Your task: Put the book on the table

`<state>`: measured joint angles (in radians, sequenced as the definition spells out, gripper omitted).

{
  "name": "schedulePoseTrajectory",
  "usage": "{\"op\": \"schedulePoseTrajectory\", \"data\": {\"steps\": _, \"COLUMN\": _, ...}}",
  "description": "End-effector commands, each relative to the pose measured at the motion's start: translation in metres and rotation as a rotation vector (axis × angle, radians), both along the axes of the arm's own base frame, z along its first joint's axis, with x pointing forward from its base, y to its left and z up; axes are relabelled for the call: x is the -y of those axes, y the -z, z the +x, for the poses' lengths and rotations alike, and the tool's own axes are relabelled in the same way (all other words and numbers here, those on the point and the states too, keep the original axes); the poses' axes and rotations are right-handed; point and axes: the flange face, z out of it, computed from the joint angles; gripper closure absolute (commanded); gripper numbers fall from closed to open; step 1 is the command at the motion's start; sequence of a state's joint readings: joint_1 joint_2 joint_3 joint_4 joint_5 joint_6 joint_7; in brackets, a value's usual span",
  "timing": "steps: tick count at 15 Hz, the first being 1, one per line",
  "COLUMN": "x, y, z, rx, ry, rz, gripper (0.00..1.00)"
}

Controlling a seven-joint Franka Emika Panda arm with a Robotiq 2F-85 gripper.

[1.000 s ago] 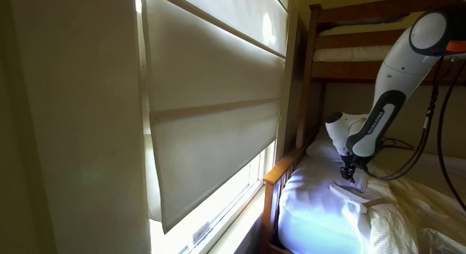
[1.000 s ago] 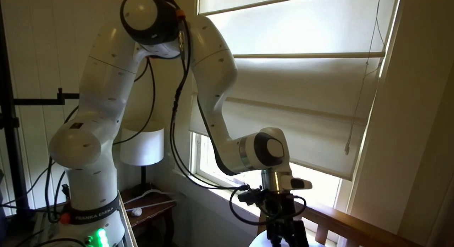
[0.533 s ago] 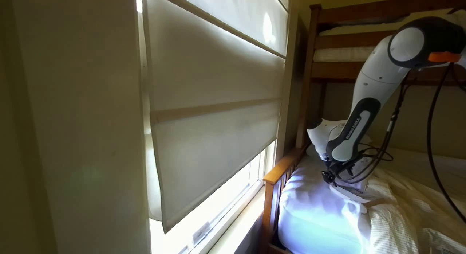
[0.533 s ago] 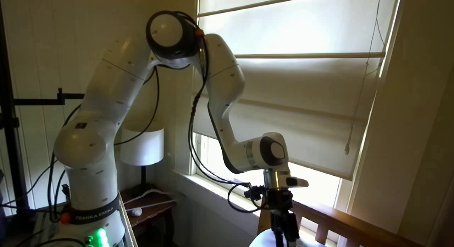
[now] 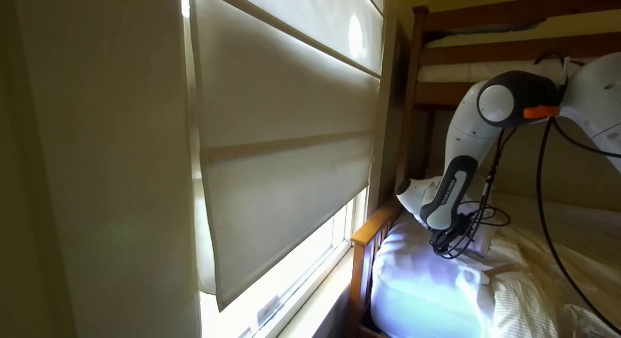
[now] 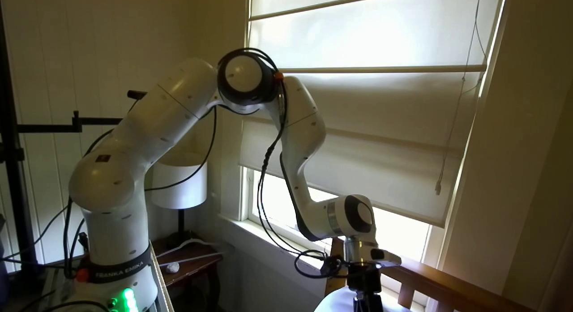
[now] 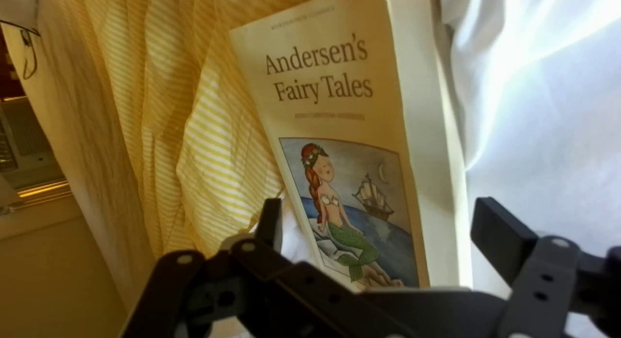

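Observation:
The book [image 7: 339,129], a thick cream paperback titled Andersen's Fairy Tales with a mermaid picture, lies face up on the bed. Its spine faces left in the wrist view. My gripper [image 7: 384,229] is open and empty above the book's lower part, one finger on each side of it in the wrist view. The gap to the book is hard to judge. In an exterior view the arm and cables hide most of the book and the fingers. In an exterior view the gripper [image 6: 368,303] is cut by the bottom edge. A small wooden table [image 6: 190,268] stands near the robot base.
A lamp [image 6: 180,186], a hanger [image 6: 192,241] and a white ball-like item [image 6: 172,267] are on the table. A yellow striped blanket [image 7: 218,149] lies beside the book. The wooden bed rail [image 5: 376,226] and window blind [image 5: 291,192] are close to the arm.
The arm has stretched out and come down over the bed. In an exterior view the gripper has moved left, in front of the book, and covers more of it.

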<state>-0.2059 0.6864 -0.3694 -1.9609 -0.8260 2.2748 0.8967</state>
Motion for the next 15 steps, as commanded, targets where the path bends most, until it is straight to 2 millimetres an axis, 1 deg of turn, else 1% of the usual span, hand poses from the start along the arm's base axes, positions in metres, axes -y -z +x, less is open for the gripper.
{"op": "schedulePoseTrajectory", "data": {"steps": 1, "x": -0.002, "y": -0.004, "z": 0.003, "rx": 0.017, "ry": -0.016, "rz": 0.003, "gripper": 0.0}}
{"op": "schedulePoseTrajectory", "data": {"steps": 5, "x": -0.015, "y": 0.0, "z": 0.013, "rx": 0.025, "ry": -0.081, "rz": 0.04, "gripper": 0.0}}
{"op": "schedulePoseTrajectory", "data": {"steps": 7, "x": -0.019, "y": 0.008, "z": 0.016, "rx": -0.004, "ry": -0.102, "rz": 0.072, "gripper": 0.0}}
{"op": "schedulePoseTrajectory", "data": {"steps": 10, "x": -0.012, "y": 0.025, "z": 0.016, "rx": -0.053, "ry": -0.09, "rz": 0.074, "gripper": 0.0}}
{"op": "schedulePoseTrajectory", "data": {"steps": 13, "x": 0.0, "y": 0.046, "z": 0.01, "rx": -0.103, "ry": -0.061, "rz": 0.066, "gripper": 0.0}}
{"op": "schedulePoseTrajectory", "data": {"steps": 15, "x": 0.008, "y": 0.055, "z": 0.005, "rx": -0.13, "ry": -0.018, "rz": 0.036, "gripper": 0.0}}
